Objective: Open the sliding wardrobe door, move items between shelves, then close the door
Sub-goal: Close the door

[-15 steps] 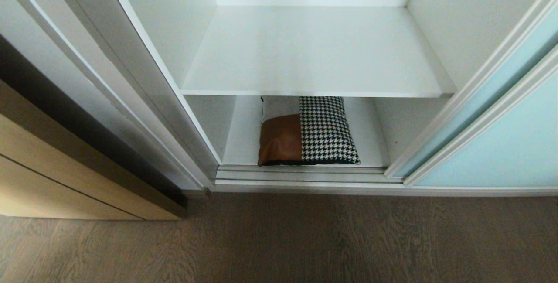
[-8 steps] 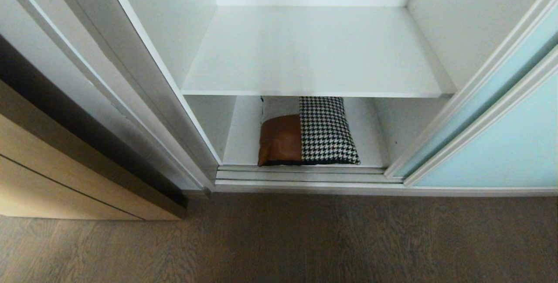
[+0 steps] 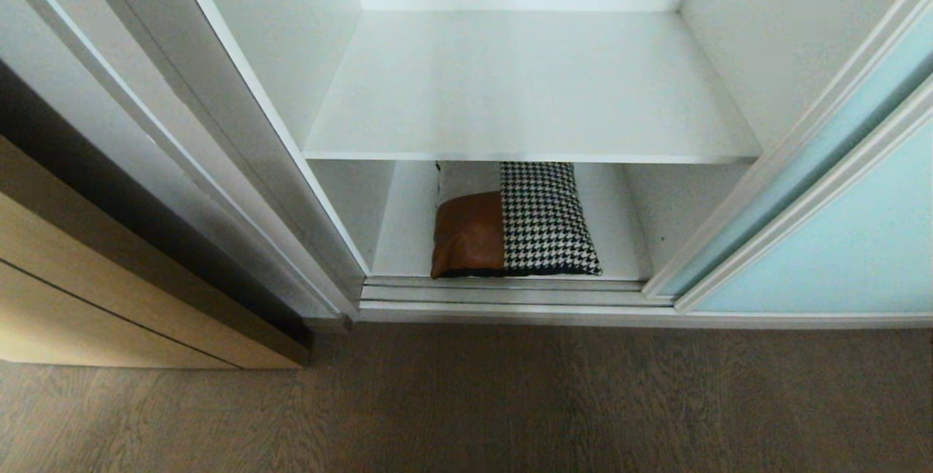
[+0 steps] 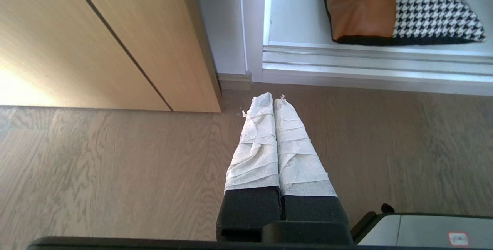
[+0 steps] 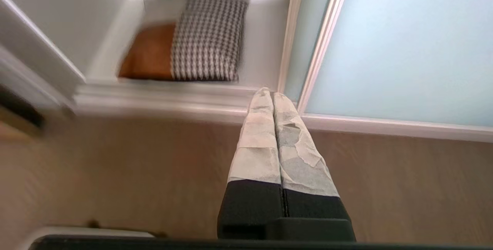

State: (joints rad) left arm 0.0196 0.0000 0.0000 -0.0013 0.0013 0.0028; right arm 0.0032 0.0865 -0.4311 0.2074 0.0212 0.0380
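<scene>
Floorboards [image 3: 510,400] of grey-brown wood fill the near ground, and both arms hang low over them, outside the head view. The left end effector [image 4: 273,99] is clenched on nothing, its wrapped fingers [image 4: 256,142] pressed together near the corner of the tan wood-grain cabinet [image 4: 96,42]; it looks parked. The right end effector [image 5: 268,92] is likewise clenched and empty, pointing at the foot of the sliding wardrobe door [image 3: 838,240], which stands slid aside to the right so the interior is open to reach. Beyond the silver track [image 3: 503,294], the houndstooth-and-leather cushion [image 3: 514,221] lies flat on the bottom shelf [image 3: 619,240], close to its front edge and so within easy reach. Above and further back, the upper shelf [image 3: 525,87] sits bare, probably the cushion's destination.
</scene>
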